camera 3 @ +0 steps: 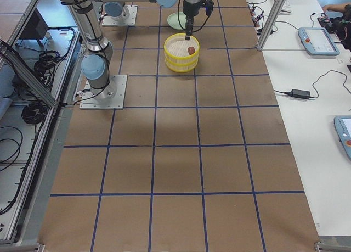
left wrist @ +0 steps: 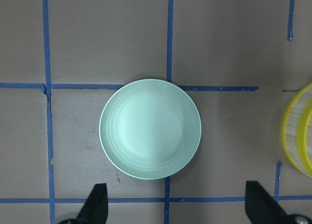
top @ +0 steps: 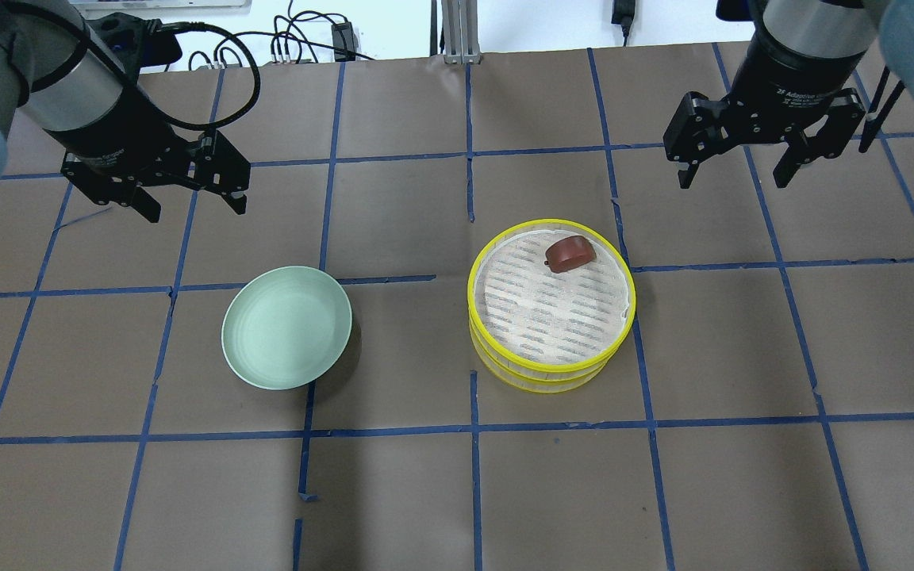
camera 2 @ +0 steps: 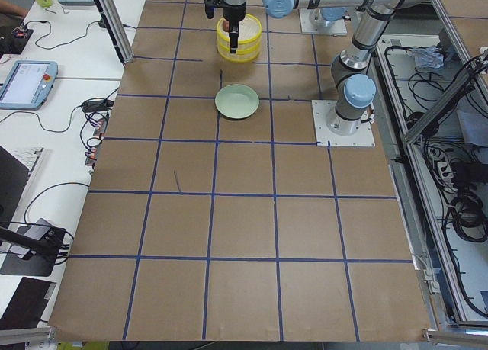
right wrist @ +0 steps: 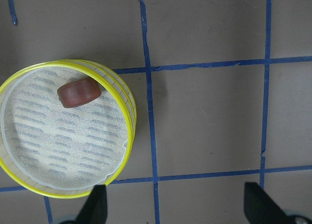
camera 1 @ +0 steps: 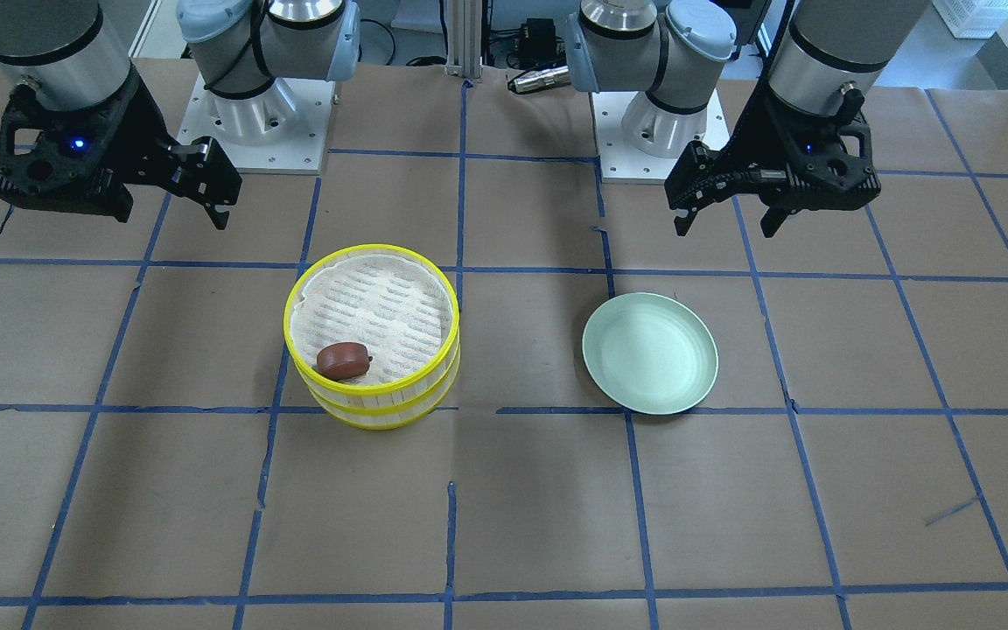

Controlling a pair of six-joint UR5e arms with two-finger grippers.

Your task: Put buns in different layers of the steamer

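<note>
The two steamer layers (top: 624, 317) are stacked, yellow-rimmed, right of the table's middle. The reddish-brown bun (top: 569, 253) lies on the cloth floor of the top layer, near its far rim; it also shows in the front view (camera 1: 344, 360) and the right wrist view (right wrist: 79, 92). The white bun is hidden or out of view. My left gripper (top: 191, 205) is open and empty, above the table beyond the plate. My right gripper (top: 733, 173) is open and empty, raised to the far right of the steamer (right wrist: 127, 114).
A pale green plate (top: 286, 327) with nothing on it sits left of the steamer, also in the left wrist view (left wrist: 150, 129). Blue tape lines grid the brown table. The arm bases (camera 1: 250, 114) stand at the robot's edge.
</note>
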